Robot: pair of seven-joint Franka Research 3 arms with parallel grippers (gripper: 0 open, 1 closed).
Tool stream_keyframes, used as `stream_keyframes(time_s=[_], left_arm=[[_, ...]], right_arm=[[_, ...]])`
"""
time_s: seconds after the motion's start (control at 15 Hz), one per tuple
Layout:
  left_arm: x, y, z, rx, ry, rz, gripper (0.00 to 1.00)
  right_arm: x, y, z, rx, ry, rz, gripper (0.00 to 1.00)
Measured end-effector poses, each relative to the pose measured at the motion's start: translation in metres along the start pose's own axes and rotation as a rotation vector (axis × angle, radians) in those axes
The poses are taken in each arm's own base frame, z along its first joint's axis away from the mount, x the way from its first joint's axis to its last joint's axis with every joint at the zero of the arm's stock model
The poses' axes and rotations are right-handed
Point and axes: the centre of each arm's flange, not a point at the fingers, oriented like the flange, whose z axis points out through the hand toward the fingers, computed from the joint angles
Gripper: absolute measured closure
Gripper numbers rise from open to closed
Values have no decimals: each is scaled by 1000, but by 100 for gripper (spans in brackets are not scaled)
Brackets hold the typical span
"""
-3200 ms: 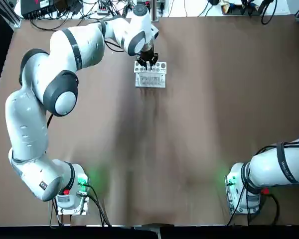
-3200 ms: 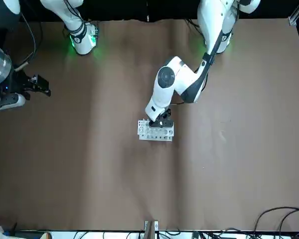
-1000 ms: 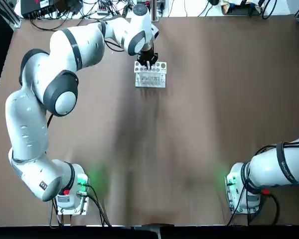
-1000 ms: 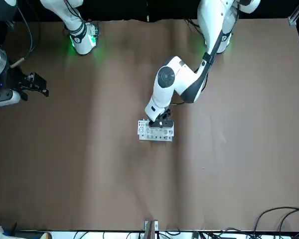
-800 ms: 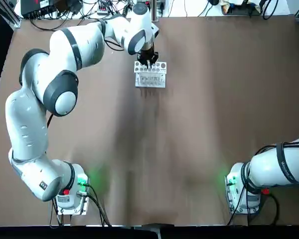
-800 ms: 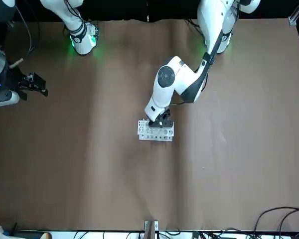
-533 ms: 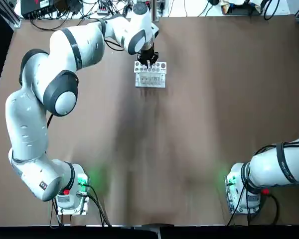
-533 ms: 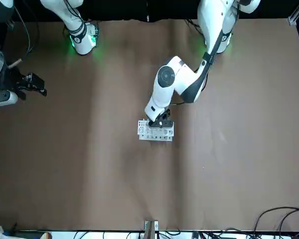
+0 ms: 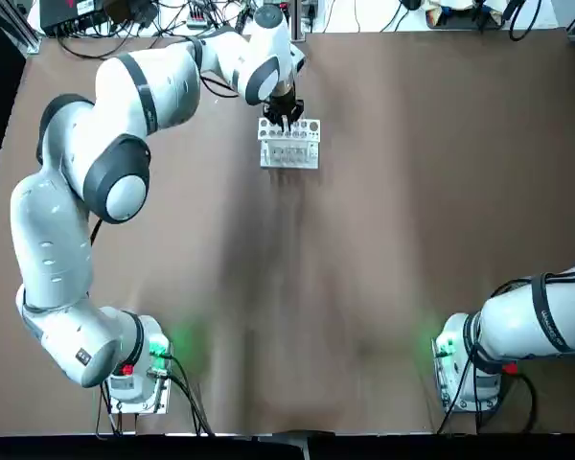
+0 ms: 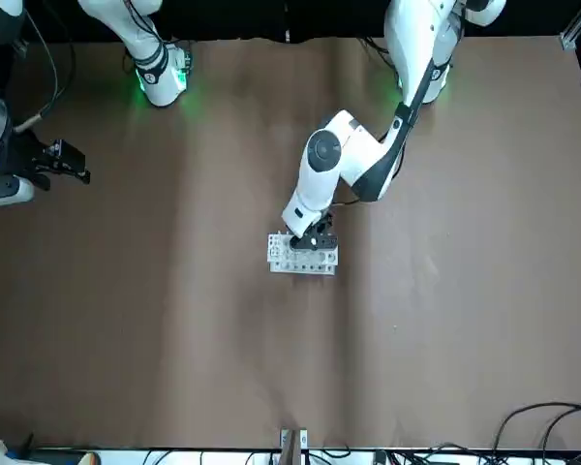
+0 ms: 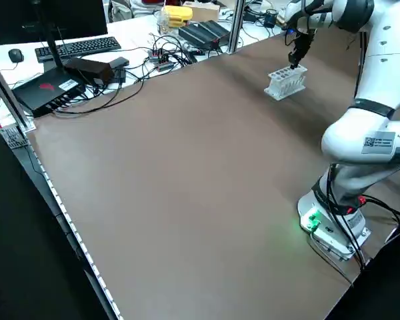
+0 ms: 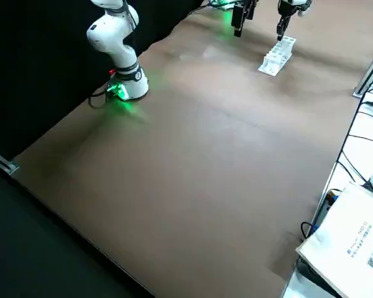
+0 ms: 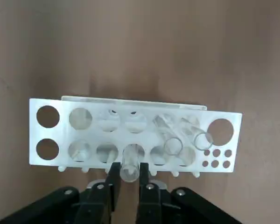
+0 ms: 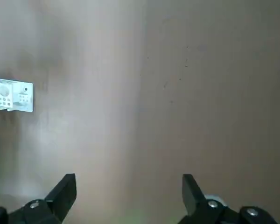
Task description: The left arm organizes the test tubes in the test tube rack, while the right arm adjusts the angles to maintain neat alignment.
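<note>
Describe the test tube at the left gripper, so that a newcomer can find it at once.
Find the white rack under the left arm. The left gripper is at its edge. The clear tube is between its fingers, apart from the two leaning tubes.

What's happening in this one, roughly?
The left arm's gripper is over the small white test tube rack, its fingers on either side of a clear test tube that stands in one of the holes. Two more test tubes sit tilted toward the end of the rack with the small holes. The right arm's gripper waits open, away from the rack.
</note>
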Motion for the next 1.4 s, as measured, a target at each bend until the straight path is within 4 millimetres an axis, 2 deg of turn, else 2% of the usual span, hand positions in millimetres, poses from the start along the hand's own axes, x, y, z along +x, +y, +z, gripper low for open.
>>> stream_keyframes(time_s=[0.6, 1.4], left_arm=[[1, 0, 7, -4, 3, -1, 76], [2, 0, 6, -6, 6, -1, 80]], right_arm=[[1, -3, 0, 1, 4, -6, 0], [1, -3, -1, 1, 12, -5, 0]])
